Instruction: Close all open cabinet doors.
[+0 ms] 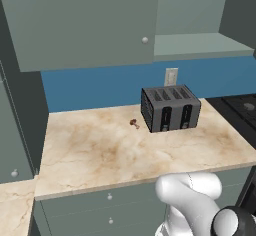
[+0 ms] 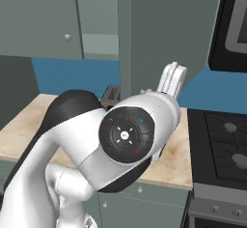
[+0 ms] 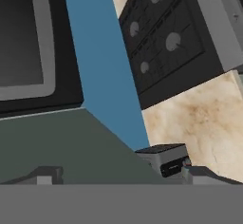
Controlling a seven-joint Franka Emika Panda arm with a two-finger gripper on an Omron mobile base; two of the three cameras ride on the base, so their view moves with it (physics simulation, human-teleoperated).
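The open cabinet door (image 2: 164,34) stands swung out edge-on above the counter (image 1: 100,150), just left of the stove (image 2: 224,140), with the bare shelf (image 1: 200,45) of its cabinet showing behind it. A closed door (image 1: 85,22) with a small knob (image 1: 145,40) hangs left of that shelf. Below the shelf, a black toaster (image 1: 170,108) sits on the counter (a small brown bit (image 1: 134,123) lies beside it). The gripper (image 3: 116,176) rests low against the open door's face; whether its fingers are spread or pressed together I cannot tell.
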